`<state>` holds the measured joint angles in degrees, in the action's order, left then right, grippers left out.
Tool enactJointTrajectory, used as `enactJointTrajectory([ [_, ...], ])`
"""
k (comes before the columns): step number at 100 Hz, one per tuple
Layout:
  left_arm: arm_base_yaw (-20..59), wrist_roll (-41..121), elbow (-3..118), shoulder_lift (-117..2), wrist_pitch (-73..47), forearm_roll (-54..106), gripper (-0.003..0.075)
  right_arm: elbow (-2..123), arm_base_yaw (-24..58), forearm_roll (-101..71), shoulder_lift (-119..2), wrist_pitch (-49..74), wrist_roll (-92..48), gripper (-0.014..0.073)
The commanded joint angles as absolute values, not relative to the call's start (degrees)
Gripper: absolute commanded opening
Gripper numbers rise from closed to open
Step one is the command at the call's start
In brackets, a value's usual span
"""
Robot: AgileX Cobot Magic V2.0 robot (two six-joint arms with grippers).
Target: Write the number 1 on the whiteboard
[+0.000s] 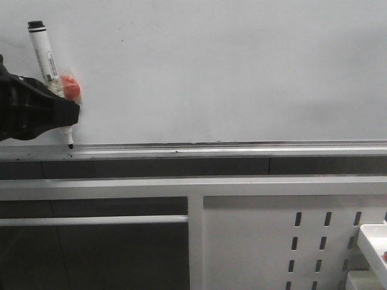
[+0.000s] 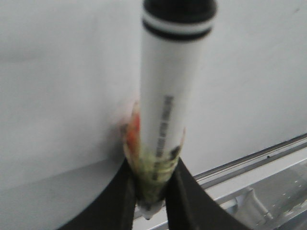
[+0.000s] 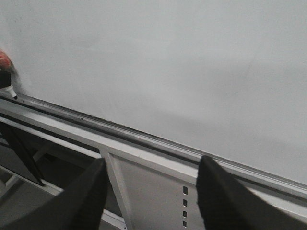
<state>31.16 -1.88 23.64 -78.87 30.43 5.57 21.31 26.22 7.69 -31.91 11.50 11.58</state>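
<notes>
The whiteboard [image 1: 230, 66] fills the upper part of the front view, with its silver rail [image 1: 242, 147] along the lower edge. No number 1 stroke shows on it. My left gripper [image 1: 60, 115] at the far left is shut on a white marker [image 1: 43, 51] with a black cap end up. The dark tip [image 1: 70, 145] points down, just above the rail. An orange-red blob [image 1: 70, 86] sits on the marker at the grip. In the left wrist view the fingers [image 2: 115, 201] clamp the marker [image 2: 170, 96]. My right gripper [image 3: 151, 191] is open and empty, below the board [image 3: 168, 62].
A white metal panel with slotted holes [image 1: 260, 241] stands below the rail at the right. A white box edge [image 1: 375, 241] shows at the lower right corner. A dark opening [image 1: 91, 254] lies below left. A tiny dark speck [image 1: 176, 150] sits on the rail.
</notes>
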Motion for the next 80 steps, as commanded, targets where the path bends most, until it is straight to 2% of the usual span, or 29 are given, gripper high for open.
enactJointTrajectory([
  [1,32.5,-1.9,25.4,-74.9,33.6,-0.6,-0.0020,23.8,26.9,8.2,-32.4,6.6,11.1,0.0371],
  [9,34.4,-1.9,25.7,-71.7,31.3,-10.1,-0.0020,25.8,30.6,8.8,-32.4,5.4,9.4,0.0370],
  [20,39.1,-1.9,28.4,-66.8,20.8,-21.4,-0.0020,30.6,39.0,9.0,-34.4,5.8,0.3,0.0368],
  [32,45.6,-1.9,33.1,-63.0,7.9,-31.4,-0.0020,37.8,50.3,11.2,-41.3,11.9,-2.8,0.0369],
  [44,50.0,-1.9,36.0,-60.6,1.0,-38.3,-0.0020,43.3,57.3,14.9,-48.8,15.1,-2.8,0.0373],
  [80,55.7,-1.9,36.9,-56.1,-9.8,-45.9,-0.0020,51.1,58.7,13.0,-58.3,8.8,-2.8,0.0373],
])
